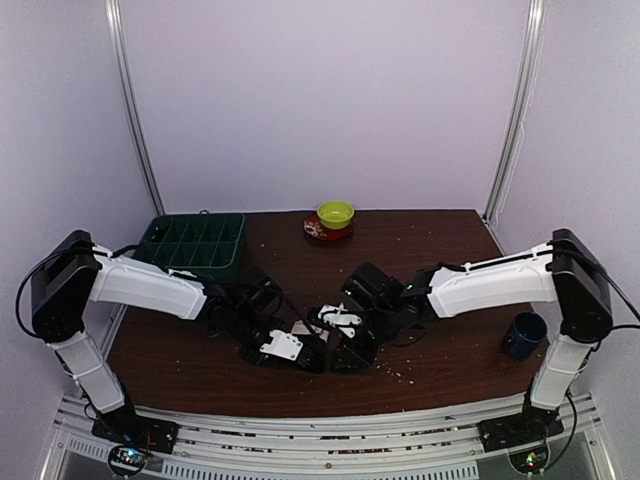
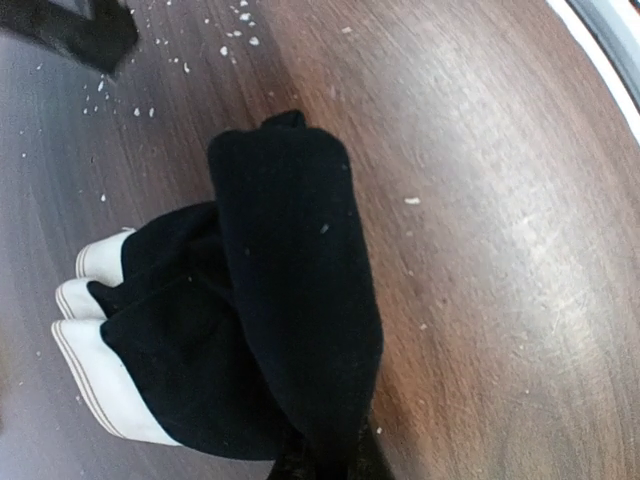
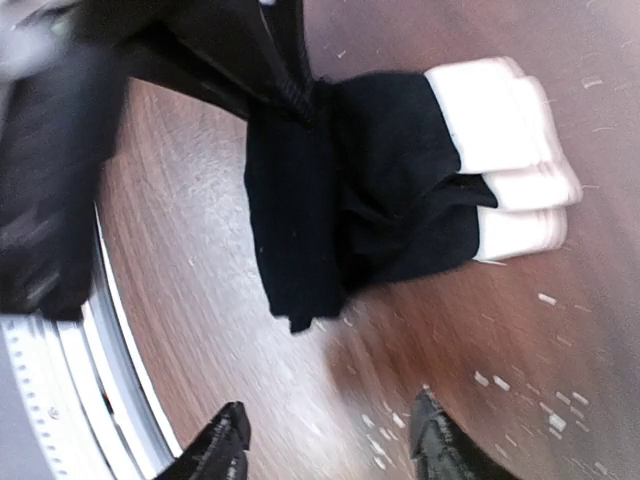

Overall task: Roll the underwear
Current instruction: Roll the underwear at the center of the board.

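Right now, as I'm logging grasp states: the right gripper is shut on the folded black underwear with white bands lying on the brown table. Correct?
Not quite. The right gripper is open, not shut on anything: the right wrist view shows its fingers spread above the table, short of the black underwear with white bands. The garment does lie folded on the brown table.

Top view high behind — wrist views, close, share the underwear (image 2: 290,300) (image 3: 340,180).

A robotics lab booth here: bare white panel walls (image 1: 320,100), slotted aluminium rail (image 1: 300,440) edging the dark brown wooden table (image 1: 440,250).
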Robot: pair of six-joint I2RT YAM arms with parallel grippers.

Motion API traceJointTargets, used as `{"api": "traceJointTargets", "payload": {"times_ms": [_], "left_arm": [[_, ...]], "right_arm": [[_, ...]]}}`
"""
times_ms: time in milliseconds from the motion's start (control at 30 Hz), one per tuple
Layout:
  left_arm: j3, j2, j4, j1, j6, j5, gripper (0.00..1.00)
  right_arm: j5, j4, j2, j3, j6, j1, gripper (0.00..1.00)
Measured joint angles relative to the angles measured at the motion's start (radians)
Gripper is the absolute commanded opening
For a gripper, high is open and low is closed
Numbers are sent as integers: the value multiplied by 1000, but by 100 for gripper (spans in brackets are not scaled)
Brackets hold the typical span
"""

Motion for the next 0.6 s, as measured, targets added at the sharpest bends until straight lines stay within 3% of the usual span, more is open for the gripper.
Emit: {"api": "traceJointTargets", "payload": {"times_ms": [267, 600], "left_arm": [[232, 166, -262, 89, -18, 182, 0], [511, 420, -600, 220, -4, 468, 0]], "right_arm": [[277, 135, -228, -211, -58, 166, 63], [582, 266, -226, -302, -160, 348, 62]]}}
